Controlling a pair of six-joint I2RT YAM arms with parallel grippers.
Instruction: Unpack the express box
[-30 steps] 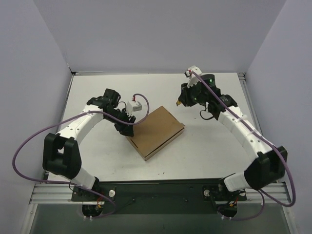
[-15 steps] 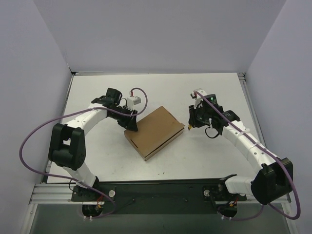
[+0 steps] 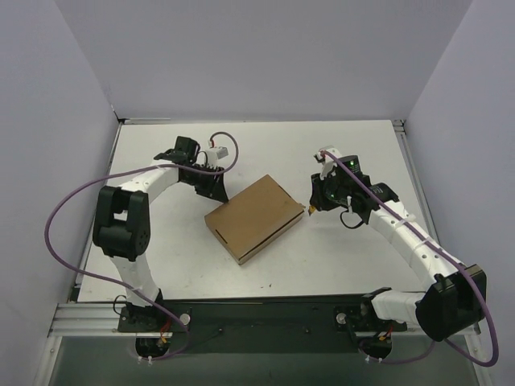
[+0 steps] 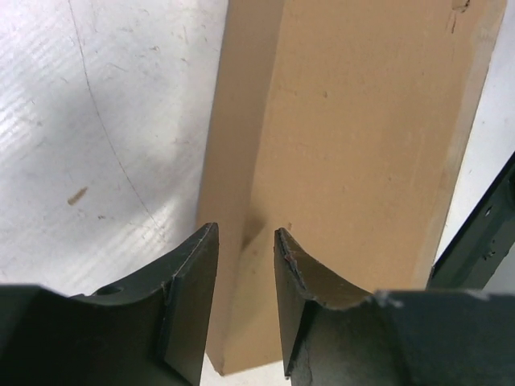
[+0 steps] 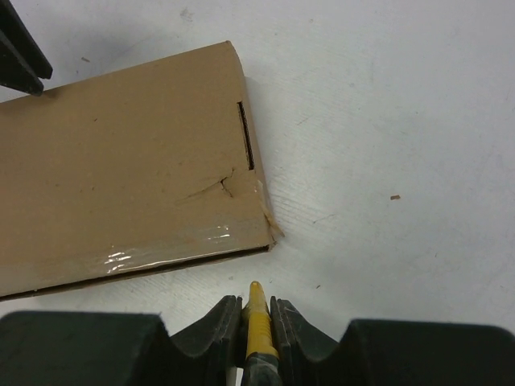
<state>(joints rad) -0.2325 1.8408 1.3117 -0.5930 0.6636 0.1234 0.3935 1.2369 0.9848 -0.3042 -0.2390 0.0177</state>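
The express box [image 3: 256,218] lies flat and closed in the middle of the table, brown, with clear tape [image 5: 161,251] along its near-right edge. My left gripper [image 3: 217,190] is at its far-left edge; in the left wrist view the fingers [image 4: 193,293] stand apart just over the box [image 4: 362,137], whose top-to-side edge shows through the gap, and the left gripper [image 4: 245,245] holds nothing. Shut on a yellow-handled tool [image 5: 257,322], my right gripper [image 3: 311,205] is raised beside the box's right corner, with the tool's tip a short way off the taped edge of the box [image 5: 121,161].
White table [image 3: 338,161] with grey walls on three sides. A slot [image 5: 245,146] is cut in the box top near the right corner. The left gripper's dark fingertips [image 5: 18,56] show at the right wrist view's top left.
The right gripper came down with the tool from the far side to the box's right corner. The left gripper slid along the box's far-left edge, away from the left corner, and its jaws narrowed a little. The box stayed where it was.
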